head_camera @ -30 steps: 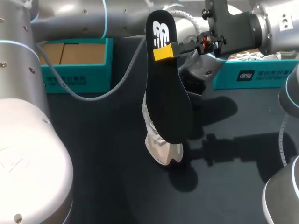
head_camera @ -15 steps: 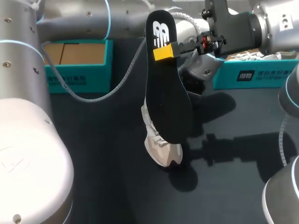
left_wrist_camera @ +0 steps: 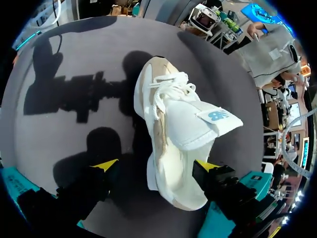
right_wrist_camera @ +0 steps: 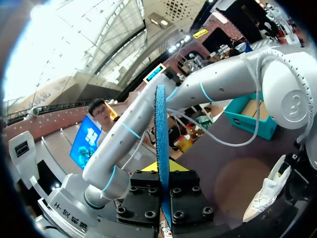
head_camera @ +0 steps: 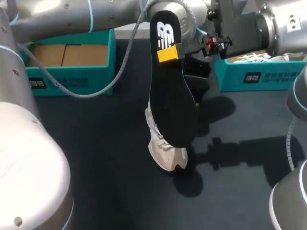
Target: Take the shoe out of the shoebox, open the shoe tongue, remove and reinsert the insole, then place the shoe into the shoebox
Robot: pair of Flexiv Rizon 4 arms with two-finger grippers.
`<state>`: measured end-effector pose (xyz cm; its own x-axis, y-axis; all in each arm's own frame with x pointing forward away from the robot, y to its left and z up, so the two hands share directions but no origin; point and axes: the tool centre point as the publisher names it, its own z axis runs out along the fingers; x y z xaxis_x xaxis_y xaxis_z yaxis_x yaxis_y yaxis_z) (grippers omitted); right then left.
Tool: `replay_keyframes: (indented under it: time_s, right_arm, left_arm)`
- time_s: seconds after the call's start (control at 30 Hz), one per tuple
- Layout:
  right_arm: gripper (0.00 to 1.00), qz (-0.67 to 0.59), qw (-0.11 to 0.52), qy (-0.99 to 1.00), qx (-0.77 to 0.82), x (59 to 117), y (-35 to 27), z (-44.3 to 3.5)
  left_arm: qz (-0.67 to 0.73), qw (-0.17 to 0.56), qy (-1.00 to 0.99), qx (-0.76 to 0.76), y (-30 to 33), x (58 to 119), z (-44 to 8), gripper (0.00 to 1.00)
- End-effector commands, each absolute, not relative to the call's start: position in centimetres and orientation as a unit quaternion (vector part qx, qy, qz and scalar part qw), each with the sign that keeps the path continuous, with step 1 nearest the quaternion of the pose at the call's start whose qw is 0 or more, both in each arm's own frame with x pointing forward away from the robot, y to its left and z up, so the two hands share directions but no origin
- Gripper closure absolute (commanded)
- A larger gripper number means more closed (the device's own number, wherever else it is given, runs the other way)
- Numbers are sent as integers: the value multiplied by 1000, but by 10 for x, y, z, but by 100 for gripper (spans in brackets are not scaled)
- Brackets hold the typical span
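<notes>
Hanging down in the middle of the head view, the black insole (head_camera: 170, 96) is being pinched near its top end by the right end effector (head_camera: 169, 53). The right arm is coming in from the upper right of the frame. Its yellow tips are clenching the insole from two sides. In the right wrist view the insole (right_wrist_camera: 161, 139) is showing only its thin blue edge. It is standing up between the fingers of the right end effector (right_wrist_camera: 162, 174).

The pale shoe (head_camera: 165, 153) is sitting on the dark desk (head_camera: 96, 143) in the lower middle of the head view. The insole is hiding most of it, and only its toe is peeking out below.

In the left wrist view the shoe (left_wrist_camera: 178, 144) is sitting upright on the desk (left_wrist_camera: 59, 59). Its white tongue (left_wrist_camera: 208, 119) is flopping out to one side, and its laces (left_wrist_camera: 171, 91) are lying loose near the toe. The left end effector (left_wrist_camera: 156, 166) is hanging over the heel end with its fingers spread wide, one on each side. It is released and is holding nothing.

A teal shoebox (head_camera: 72, 79) is sitting at the upper left of the head view, showing brown card inside. Another teal box (head_camera: 259, 76) is sitting at the upper right with something white in it.
</notes>
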<state>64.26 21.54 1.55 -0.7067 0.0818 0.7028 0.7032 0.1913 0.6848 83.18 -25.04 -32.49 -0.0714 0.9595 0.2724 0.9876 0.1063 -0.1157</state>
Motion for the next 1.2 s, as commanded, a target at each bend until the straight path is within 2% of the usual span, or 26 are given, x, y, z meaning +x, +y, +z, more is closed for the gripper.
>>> replay_keyframes:
  time_s: [0.03,0.27,0.4,0.77,1.2]
  right_arm:
    - [100,-574,270,-724,-272,644,219,15]
    - [100,-574,270,-724,-272,644,219,15]
    - [100,-562,263,-713,-328,653,198,15]
    - [100,-560,288,-678,-379,709,143,21]
    - [100,-557,336,-613,-448,761,108,-22]
  left_arm:
    - [-26,87,-739,-667,-239,837,-296,0]
    - [20,37,-741,-670,-235,860,-270,0]
    - [37,9,-730,-683,-233,868,-259,0]
    - [99,-96,-710,-691,-212,866,-220,0]
    - [165,-208,-665,-698,-183,864,-179,0]
